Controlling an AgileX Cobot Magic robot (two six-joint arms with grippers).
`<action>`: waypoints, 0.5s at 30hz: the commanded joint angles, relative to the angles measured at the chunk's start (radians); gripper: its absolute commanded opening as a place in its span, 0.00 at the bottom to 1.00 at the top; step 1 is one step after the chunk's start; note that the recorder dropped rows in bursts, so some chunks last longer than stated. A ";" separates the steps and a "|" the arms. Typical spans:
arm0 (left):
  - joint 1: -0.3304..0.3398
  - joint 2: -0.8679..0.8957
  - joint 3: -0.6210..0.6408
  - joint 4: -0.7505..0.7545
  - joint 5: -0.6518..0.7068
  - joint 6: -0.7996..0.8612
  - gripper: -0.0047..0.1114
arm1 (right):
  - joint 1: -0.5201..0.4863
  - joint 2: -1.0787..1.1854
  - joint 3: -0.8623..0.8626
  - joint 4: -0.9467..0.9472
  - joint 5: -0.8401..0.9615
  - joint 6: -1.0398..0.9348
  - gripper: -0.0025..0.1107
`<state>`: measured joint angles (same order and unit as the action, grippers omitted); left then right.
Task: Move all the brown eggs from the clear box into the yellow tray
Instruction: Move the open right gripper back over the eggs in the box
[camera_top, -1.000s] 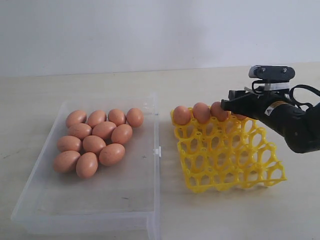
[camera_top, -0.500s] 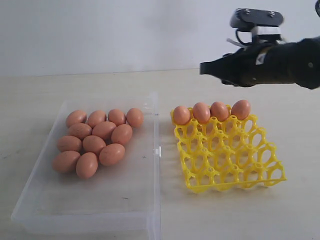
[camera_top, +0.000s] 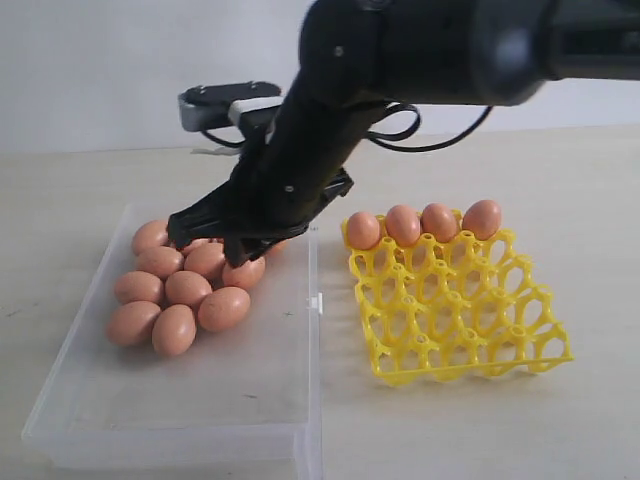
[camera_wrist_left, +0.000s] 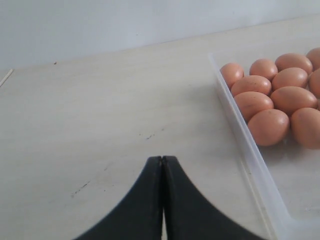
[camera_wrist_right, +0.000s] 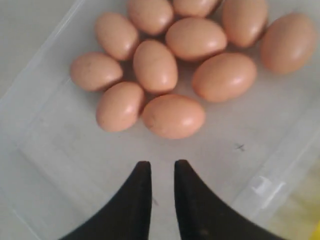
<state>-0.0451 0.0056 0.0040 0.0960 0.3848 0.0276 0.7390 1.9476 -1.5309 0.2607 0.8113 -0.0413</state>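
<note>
Over the beige table (camera_top: 450, 440), left fingers (camera_wrist_left: 142, 202) meet; right fingers (camera_wrist_right: 134, 200) stand slightly parted

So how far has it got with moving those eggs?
Four brown eggs sit in the far row of the yellow tray, so that much looks done; its other cells are empty. The right hand hovers over the clear box, empty and slightly open, apparently going for the next egg. The pile in the box, at least eleven, is left to move.
</note>
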 joint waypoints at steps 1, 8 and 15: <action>-0.005 -0.006 -0.004 -0.001 -0.006 -0.005 0.04 | 0.015 0.153 -0.217 0.033 0.196 -0.007 0.36; -0.005 -0.006 -0.004 -0.001 -0.006 -0.005 0.04 | 0.064 0.308 -0.415 0.019 0.304 0.053 0.49; -0.005 -0.006 -0.004 -0.001 -0.006 -0.005 0.04 | 0.087 0.397 -0.536 0.062 0.320 0.128 0.49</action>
<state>-0.0451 0.0056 0.0040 0.0960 0.3848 0.0276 0.8203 2.3232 -2.0291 0.3044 1.1177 0.0564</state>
